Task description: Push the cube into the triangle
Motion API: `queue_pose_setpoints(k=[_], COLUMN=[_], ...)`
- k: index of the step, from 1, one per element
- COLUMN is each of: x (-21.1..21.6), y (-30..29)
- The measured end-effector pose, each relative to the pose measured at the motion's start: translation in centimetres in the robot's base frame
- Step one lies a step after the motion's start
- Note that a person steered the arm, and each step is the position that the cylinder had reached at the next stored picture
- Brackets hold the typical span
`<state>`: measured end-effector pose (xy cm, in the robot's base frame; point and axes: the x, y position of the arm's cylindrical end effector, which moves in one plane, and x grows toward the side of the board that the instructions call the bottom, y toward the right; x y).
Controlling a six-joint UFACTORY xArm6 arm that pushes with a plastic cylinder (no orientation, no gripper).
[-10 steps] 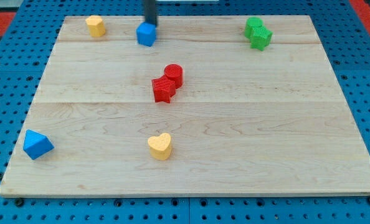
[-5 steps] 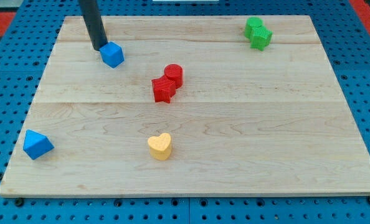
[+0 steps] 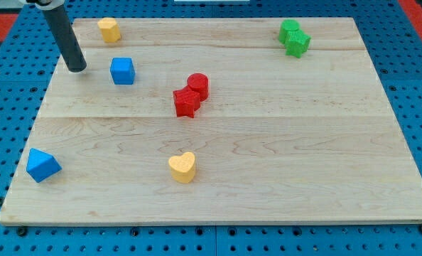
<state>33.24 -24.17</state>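
The blue cube (image 3: pixel 123 70) sits on the wooden board (image 3: pixel 268 163) at the upper left. The blue triangle (image 3: pixel 42 165) lies near the board's lower left corner, far below the cube. My tip (image 3: pixel 77 69) rests on the board to the left of the cube, with a clear gap between them. The rod rises from it toward the view's top left.
A yellow block (image 3: pixel 109 29) sits at the top left, above the cube. A red cylinder (image 3: pixel 198 85) and a red star-like block (image 3: pixel 187 102) touch near the middle. A yellow heart (image 3: pixel 182 167) lies at bottom centre. Two green blocks (image 3: pixel 294 37) sit at top right.
The blue cube has moved left and down from the top edge. My tip swung left past it and now stands apart on its left.
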Motion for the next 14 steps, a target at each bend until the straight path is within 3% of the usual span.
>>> queue_pose_setpoints(k=[1, 3, 4, 5, 6, 7, 8, 10, 14], x=[-0.2, -2.7, 0.8, 0.6, -4.2, -4.5, -3.5, 0.2, -1.0], y=[0.0, 7.0, 4.3, 5.0, 7.2, 10.2, 13.0, 13.0, 15.4])
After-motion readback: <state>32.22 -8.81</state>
